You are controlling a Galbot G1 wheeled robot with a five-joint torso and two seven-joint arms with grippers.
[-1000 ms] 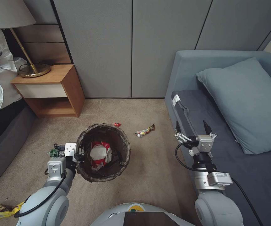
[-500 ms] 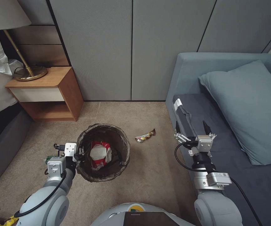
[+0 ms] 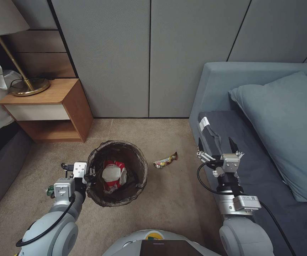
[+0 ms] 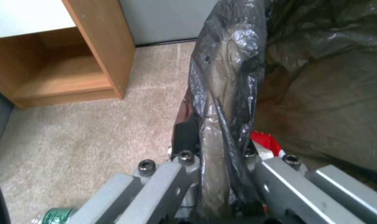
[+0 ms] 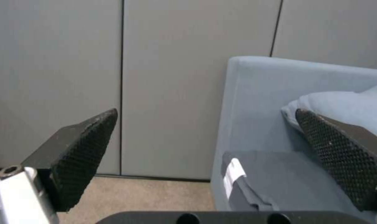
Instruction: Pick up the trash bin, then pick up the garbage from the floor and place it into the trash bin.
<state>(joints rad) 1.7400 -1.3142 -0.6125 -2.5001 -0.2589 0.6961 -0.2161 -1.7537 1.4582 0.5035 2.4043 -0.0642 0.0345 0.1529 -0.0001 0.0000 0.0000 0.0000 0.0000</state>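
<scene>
The first step looks done: the left gripper (image 3: 89, 173) has its fingers (image 4: 184, 140) clamped on the rim of the trash bin (image 3: 117, 173), pinching the dark bag liner (image 4: 225, 93) between them, and the bin hangs at the robot's left front above the carpet (image 3: 171, 199). Part of the second step looks done too, since a red-and-white snack packet (image 3: 112, 175) already lies inside the bin.

What is left, as far as can be seen: a candy wrapper (image 3: 165, 160) lies on the carpet between the bin and the sofa (image 3: 213, 92), and a small green-labelled bottle (image 3: 48, 190) lies on the floor just beside the left wrist (partly hidden by it). The right gripper (image 3: 216, 145) hovers over the sofa's edge with its fingers (image 5: 84, 149) spread wide and holding nothing, near the wrapper but well above it.
</scene>
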